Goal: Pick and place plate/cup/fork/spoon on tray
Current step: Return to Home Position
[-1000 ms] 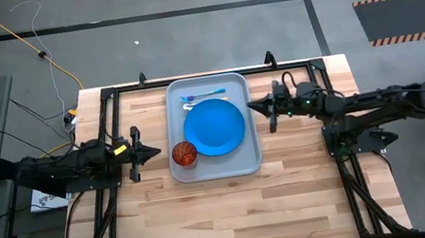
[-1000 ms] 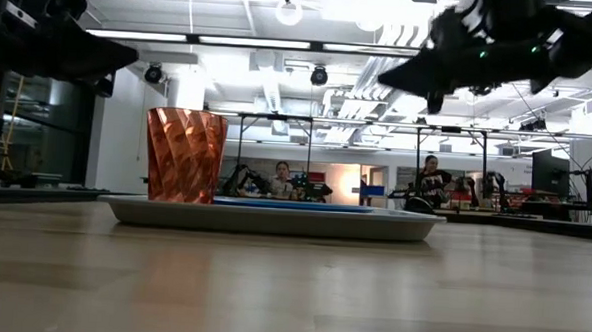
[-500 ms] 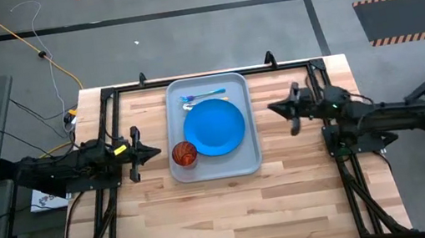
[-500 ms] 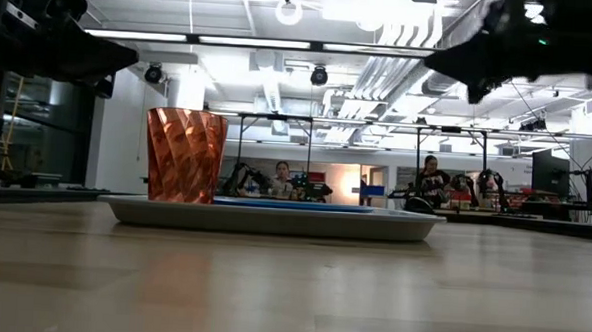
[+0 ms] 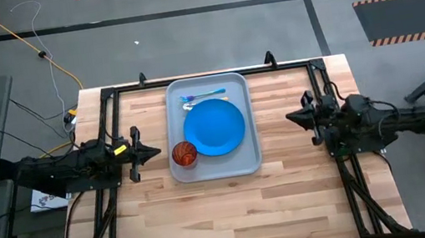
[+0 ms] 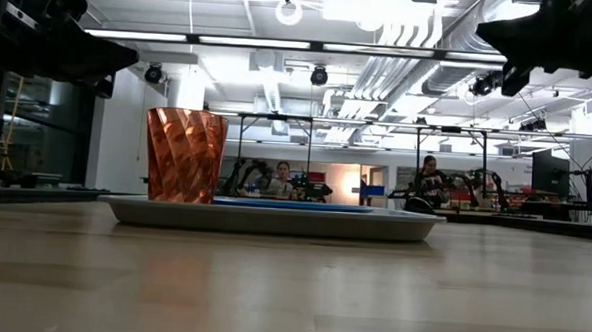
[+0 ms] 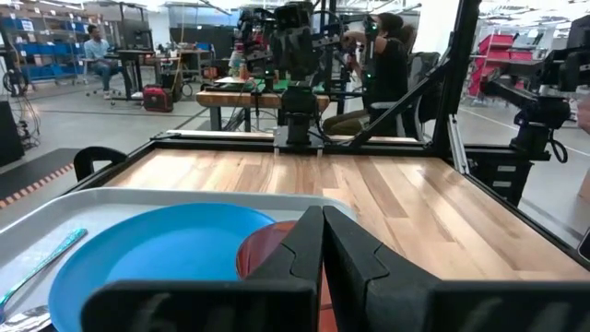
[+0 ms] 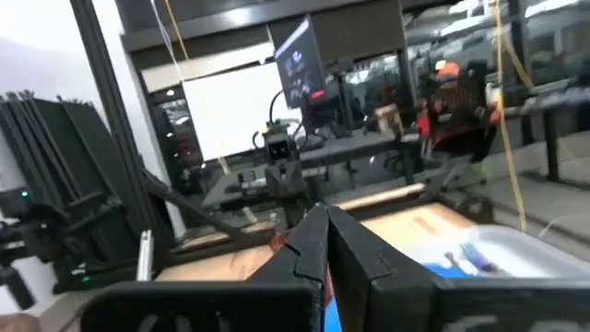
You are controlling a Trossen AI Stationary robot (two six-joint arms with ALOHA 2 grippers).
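The light-grey tray [image 5: 254,157] lies at the table's middle, far half. On it lie the blue plate [image 5: 214,128], the red-orange cup [image 5: 184,153] at its near left corner, and the fork [image 5: 205,95] and spoon [image 5: 193,104] by its far rim. The cup stands upright in the low view [image 6: 184,154]. My left gripper [image 5: 156,152] is shut and empty, just left of the tray beside the cup. My right gripper [image 5: 291,116] is shut and empty, above the table right of the tray.
Black frame rails [image 5: 206,76] run along the table's far edge and down both sides. Bare wood lies near of the tray. People sit at benches in the room beyond [image 6: 431,177].
My right gripper has drawn back from beside the tray's right rim toward the table's right edge, staying shut and empty. The left arm and the tableware have kept still.
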